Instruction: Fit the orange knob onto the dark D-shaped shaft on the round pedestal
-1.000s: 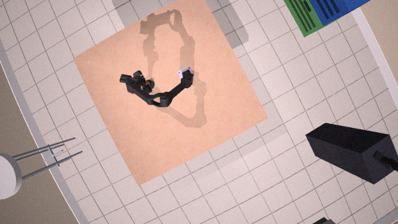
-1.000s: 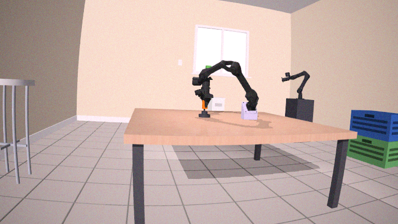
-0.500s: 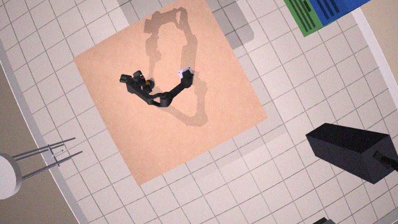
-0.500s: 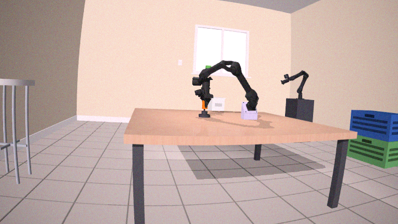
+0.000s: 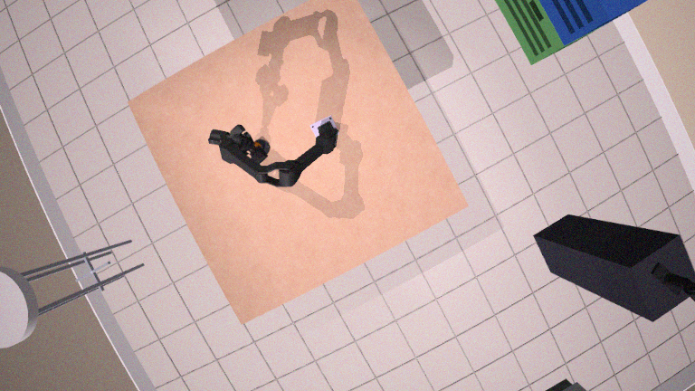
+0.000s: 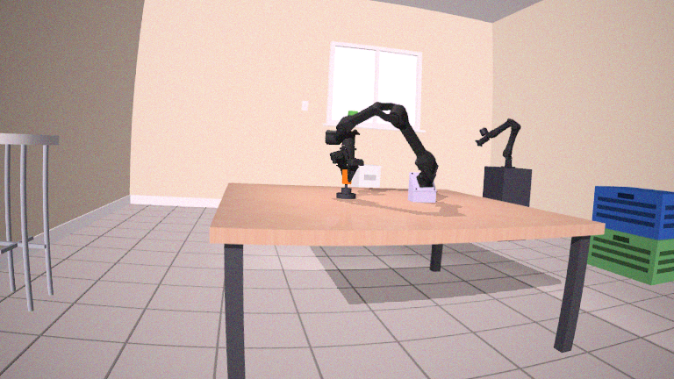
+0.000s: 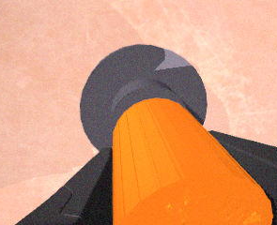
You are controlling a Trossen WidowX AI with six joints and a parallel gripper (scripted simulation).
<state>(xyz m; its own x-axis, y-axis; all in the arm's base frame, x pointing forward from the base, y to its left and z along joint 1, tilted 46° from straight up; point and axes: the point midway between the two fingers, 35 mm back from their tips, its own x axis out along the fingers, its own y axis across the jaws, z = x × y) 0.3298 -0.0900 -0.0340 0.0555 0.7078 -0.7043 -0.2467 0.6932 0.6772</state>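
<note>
Looking down in the top view on a pale tiled floor (image 5: 435,325) and a square wood-toned table (image 5: 399,186) (image 6: 397,225) (image 7: 35,70). Bending the black arm (image 5: 307,157) (image 6: 414,141) inside all four edges, its mount (image 5: 318,125) (image 6: 419,193) standing well in from them. Showing a wider stretch of bare wood toward the lower corners than between arm and left edge. Partly hiding the orange knob (image 5: 257,145) (image 6: 346,176) (image 7: 161,155) under the gripper (image 5: 253,151) (image 6: 347,176) (image 7: 159,149). Casting branching shadows across the wood.

Seeing in the exterior view the knob upright over the round pedestal (image 6: 346,196) (image 7: 124,84), well back from the near edge. Showing a short length of dark shaft (image 6: 346,188) between knob and pedestal, so not sitting fully down. Standing beyond the table: a second arm (image 6: 513,141) on a dark cabinet (image 6: 506,183), a window (image 6: 354,82) in the beige wall, a stool (image 6: 29,139) at left, a blue crate (image 6: 631,210) on a green one at right.

Clamping the knob between both fingers in the wrist view, covering the pedestal's lower part and hiding the shaft. Showing wood around the visible rim.
</note>
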